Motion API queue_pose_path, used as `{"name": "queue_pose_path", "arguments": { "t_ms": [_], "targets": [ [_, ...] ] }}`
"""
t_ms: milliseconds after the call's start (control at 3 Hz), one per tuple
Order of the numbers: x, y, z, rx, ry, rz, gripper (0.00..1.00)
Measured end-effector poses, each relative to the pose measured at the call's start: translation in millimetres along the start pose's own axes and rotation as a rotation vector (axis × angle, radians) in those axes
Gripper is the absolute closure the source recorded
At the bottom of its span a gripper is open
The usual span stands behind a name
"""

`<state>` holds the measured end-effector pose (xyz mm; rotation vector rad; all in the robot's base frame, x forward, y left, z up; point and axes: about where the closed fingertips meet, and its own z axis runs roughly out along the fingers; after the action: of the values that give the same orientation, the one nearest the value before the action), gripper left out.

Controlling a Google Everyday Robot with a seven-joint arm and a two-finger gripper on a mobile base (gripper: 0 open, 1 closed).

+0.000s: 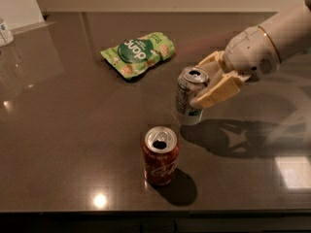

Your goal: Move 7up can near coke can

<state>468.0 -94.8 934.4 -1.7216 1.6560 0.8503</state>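
The 7up can [188,97], silver-grey with green markings and an open silver top, stands upright at the table's middle. My gripper [200,84] comes in from the right and is shut on it, with one tan finger [217,89] across its front right side and the other behind it. The coke can [160,156], dark red with white script, stands upright nearer the front edge, a short gap in front and slightly left of the 7up can. I cannot tell whether the 7up can rests on the table or hangs just above it.
A green snack bag [138,53] lies flat behind and to the left of the cans. A small white container [5,32] stands at the far left edge. The dark table [63,130] ends just in front of the coke can.
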Motion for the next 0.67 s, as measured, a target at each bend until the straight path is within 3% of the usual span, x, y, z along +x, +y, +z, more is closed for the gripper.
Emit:
{"name": "queue_pose_path", "arguments": {
  "t_ms": [667],
  "targets": [
    [8,39,4,-0.052,0.009,-0.044,1.0]
  ]
}}
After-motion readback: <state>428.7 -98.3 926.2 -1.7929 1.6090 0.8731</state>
